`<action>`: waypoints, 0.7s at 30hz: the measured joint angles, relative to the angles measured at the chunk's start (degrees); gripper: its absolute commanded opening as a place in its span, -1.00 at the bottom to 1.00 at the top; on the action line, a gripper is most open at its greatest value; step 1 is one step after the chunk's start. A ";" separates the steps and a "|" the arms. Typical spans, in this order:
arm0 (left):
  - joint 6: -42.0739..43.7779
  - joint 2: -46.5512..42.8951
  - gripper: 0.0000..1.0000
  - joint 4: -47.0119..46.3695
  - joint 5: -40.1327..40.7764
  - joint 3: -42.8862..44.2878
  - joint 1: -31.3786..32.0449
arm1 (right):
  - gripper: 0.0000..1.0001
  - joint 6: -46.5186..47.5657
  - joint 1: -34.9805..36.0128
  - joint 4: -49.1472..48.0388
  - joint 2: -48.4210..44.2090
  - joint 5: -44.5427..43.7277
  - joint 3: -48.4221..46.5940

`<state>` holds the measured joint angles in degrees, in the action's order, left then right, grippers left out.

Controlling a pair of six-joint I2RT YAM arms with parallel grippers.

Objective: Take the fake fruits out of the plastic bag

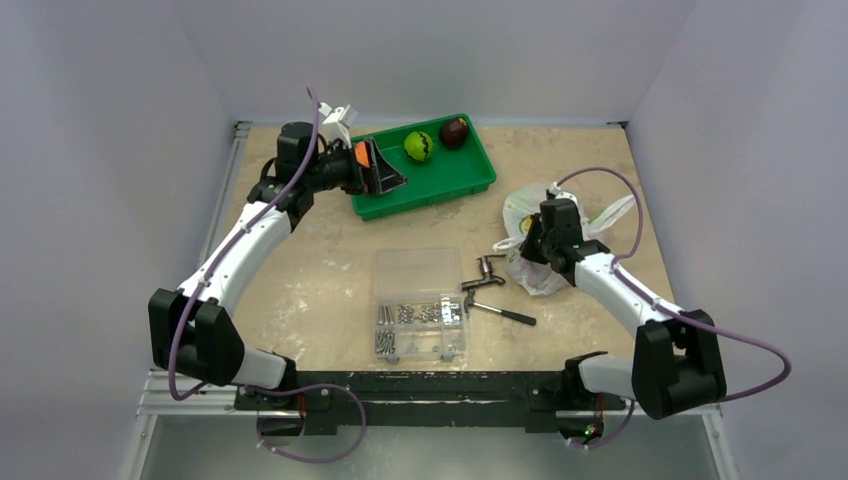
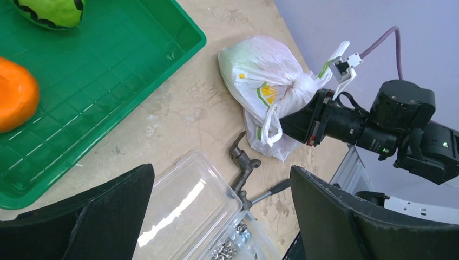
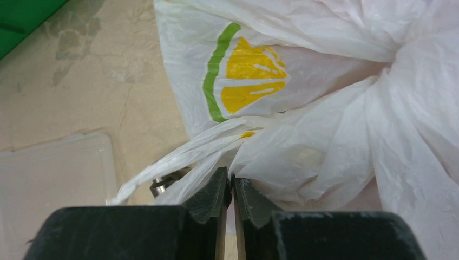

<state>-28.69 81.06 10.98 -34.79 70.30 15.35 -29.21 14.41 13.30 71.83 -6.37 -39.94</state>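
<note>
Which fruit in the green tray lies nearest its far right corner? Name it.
The dark maroon fruit, by the green tray's far right corner; the yellow-green striped fruit sits left of it, nearer the left end effector.

Beige marbled table (image 1: 320,270), green tray (image 1: 440,178) at back, clear screw box (image 1: 420,300), metal tools (image 1: 488,272), plastic bag (image 1: 525,205) right

crinkly white plastic bag (image 3: 325,135) flashes a yellow print edged green; rectangular green plastic tray (image 2: 135,81); plain orange round fruit (image 2: 16,95); lime-green round fruit (image 1: 418,146), dark-striped.
</note>
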 measured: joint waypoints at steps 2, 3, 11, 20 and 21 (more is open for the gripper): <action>0.39 0.33 0.92 0.31 0.00 0.02 0.72 | -0.36 0.44 0.09 0.37 -0.04 1.46 -0.90; 0.83 0.39 0.92 0.63 0.04 0.02 1.09 | -0.24 0.55 0.11 0.98 -0.74 1.57 -1.22; 2.84 0.70 0.92 1.64 0.07 1.11 2.56 | 0.28 -1.14 0.13 7.67 -11.08 -8.79 -6.84; 4.92 0.70 0.92 2.03 0.26 1.16 5.27 | 0.32 -8.48 -3.80 11.67 -11.32 -20.90 -8.52; 5.22 0.70 0.92 2.08 0.24 1.18 5.51 | 0.32 -9.16 -4.46 11.65 -10.75 -21.14 -8.52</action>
<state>-23.46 81.76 13.06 -34.54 71.48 20.86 -38.37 9.96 24.95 61.08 -27.51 -48.47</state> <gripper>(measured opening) 0.963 0.663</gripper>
